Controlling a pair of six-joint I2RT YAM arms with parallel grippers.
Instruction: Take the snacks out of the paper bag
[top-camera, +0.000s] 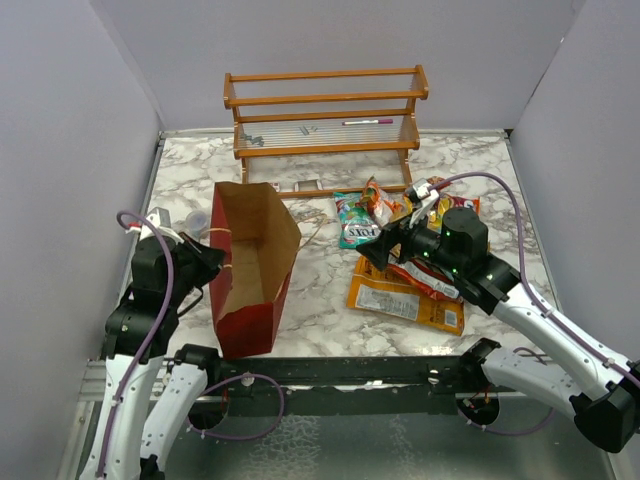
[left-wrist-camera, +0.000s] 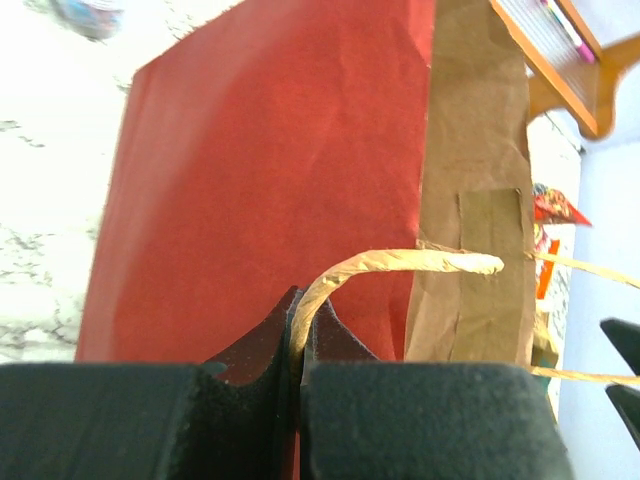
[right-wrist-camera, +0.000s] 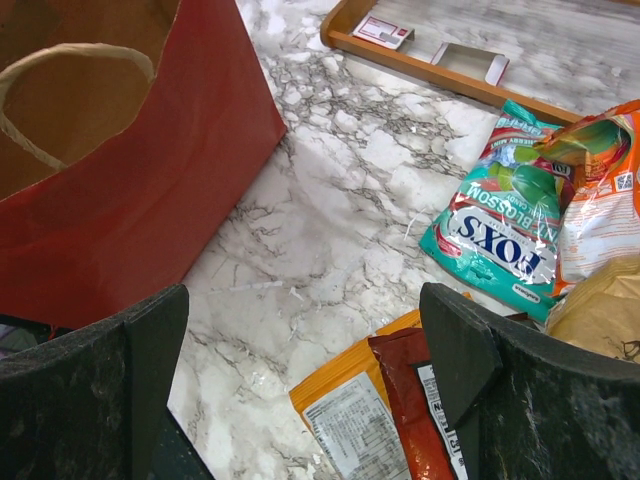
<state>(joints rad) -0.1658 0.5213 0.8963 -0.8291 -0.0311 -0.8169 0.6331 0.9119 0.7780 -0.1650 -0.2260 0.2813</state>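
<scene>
Top view: right gripper (top-camera: 372, 250) and its arm lie over the snacks (top-camera: 405, 300); packet count beneath unclear. Bits on the wooden rack (top-camera: 325, 125) shelf too small to name. Small grey and white things (top-camera: 195, 218) beside the left arm, unidentifiable.

Left wrist view: blurred blue-red object (left-wrist-camera: 88, 15) cut by top edge. Paper bag (left-wrist-camera: 270, 170) base hidden behind left gripper (left-wrist-camera: 297, 340).

Right wrist view: bag cut off left and top. Teal packet (right-wrist-camera: 495, 220) partly under orange packet (right-wrist-camera: 600, 205). Red packet (right-wrist-camera: 415, 400) cut by bottom edge.

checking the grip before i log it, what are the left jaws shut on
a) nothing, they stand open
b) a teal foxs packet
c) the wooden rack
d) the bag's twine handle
d: in the left wrist view the left jaws are closed on the tan twine handle of the paper bag, with the loop arching up from between them.
</scene>
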